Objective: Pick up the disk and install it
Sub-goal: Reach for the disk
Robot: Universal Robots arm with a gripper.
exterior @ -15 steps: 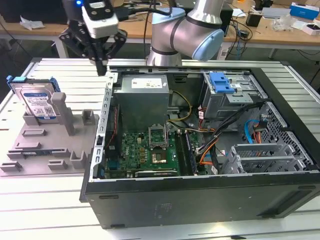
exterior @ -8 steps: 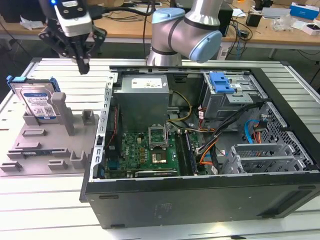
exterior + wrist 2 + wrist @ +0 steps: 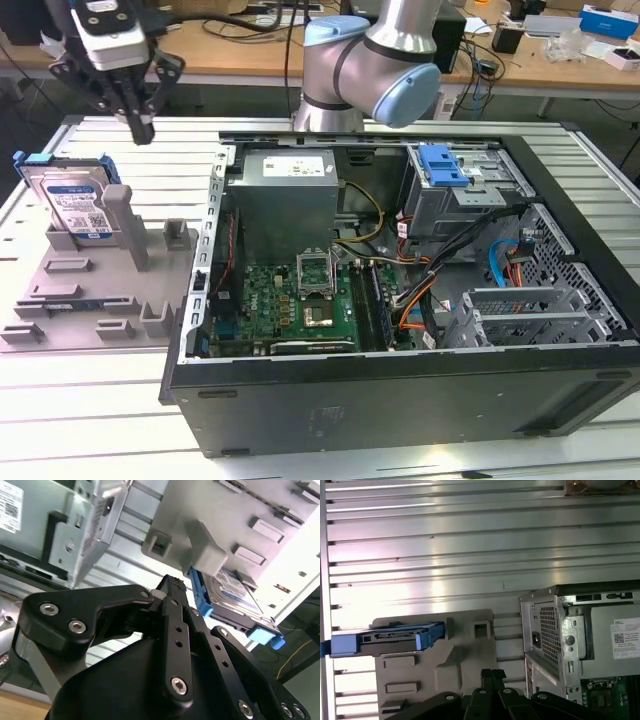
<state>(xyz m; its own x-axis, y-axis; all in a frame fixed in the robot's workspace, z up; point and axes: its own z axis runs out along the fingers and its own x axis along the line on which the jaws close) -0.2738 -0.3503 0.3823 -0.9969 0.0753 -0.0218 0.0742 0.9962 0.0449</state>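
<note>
Exterior view: claw (image 3: pixel 140 128) pinched shut, empty, hovers near disk (image 3: pixel 72 205). Disk propped on edge in grey rack (image 3: pixel 90 300), probably for easy grabbing.
Second wrist view: post props disk.
First wrist view: computer case (image 3: pixel 545 630) lies open beside rack, disk not installed.

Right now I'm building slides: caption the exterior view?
Gripper hovers near the disk standing in a fixture beside the open case.

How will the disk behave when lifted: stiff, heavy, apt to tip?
The disk looks metal-bodied, so probably stiff and heavy for its size. It stands on edge in the grey holder, so it may tip once freed.
</note>
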